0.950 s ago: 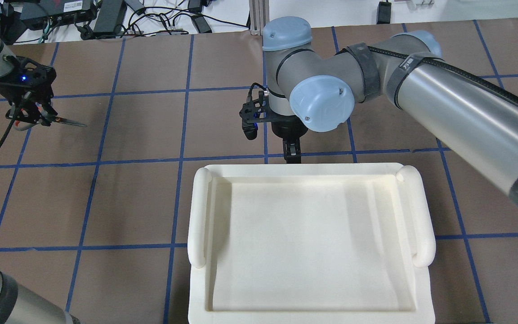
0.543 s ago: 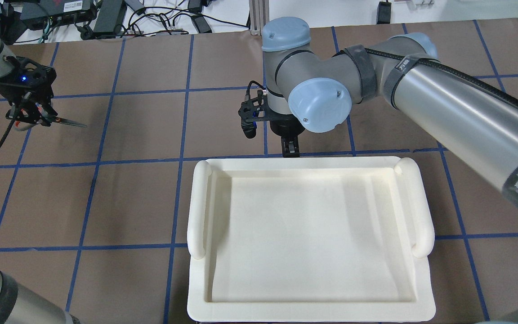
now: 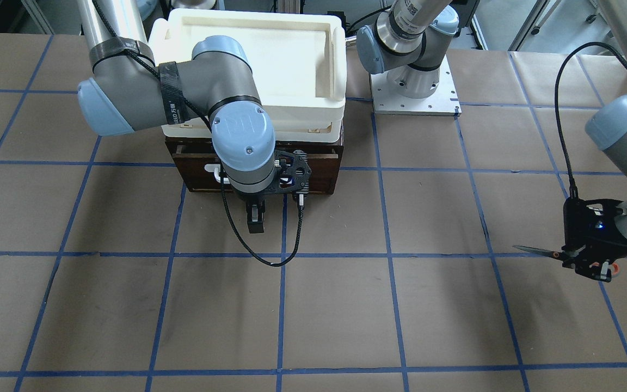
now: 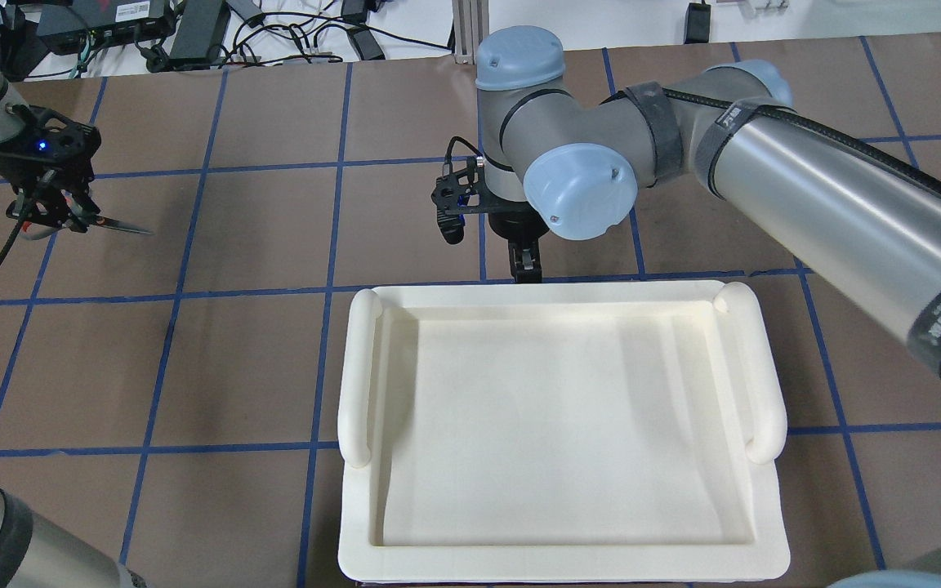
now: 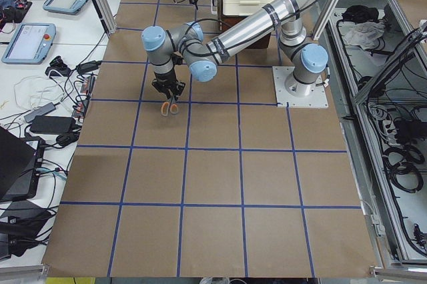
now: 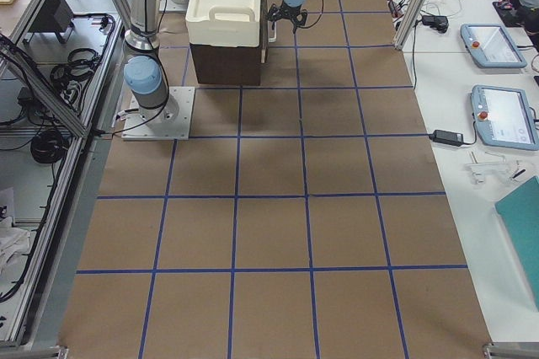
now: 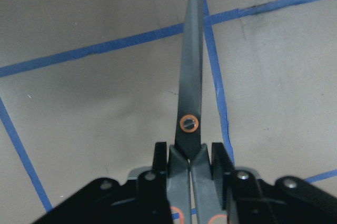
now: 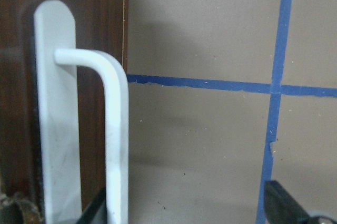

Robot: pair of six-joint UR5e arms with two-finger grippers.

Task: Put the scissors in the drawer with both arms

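My left gripper (image 4: 54, 214) is shut on the handles of the scissors (image 4: 115, 223) at the far left, and holds them above the table with the grey blades closed and pointing toward the middle. They also show in the left wrist view (image 7: 190, 92) and the front view (image 3: 542, 251). My right gripper (image 4: 524, 265) points down at the front of the dark-brown drawer (image 3: 319, 174). Its fingers (image 8: 281, 205) stand wide apart. The white bar handle (image 8: 113, 129) lies close by its left finger. The arm hides most of the drawer front.
A cream-white plastic tray (image 4: 356, 367) sits on top of the drawer's cabinet (image 6: 223, 64). The right arm's wrist hangs just beyond its far edge. A black cable loop (image 3: 270, 261) hangs from the right wrist above the table. Brown paper with blue tape lines covers the table.
The right gripper has moved a little away from the robot, and the tray on the cabinet has shifted the same way. The left gripper with the scissors has barely moved.
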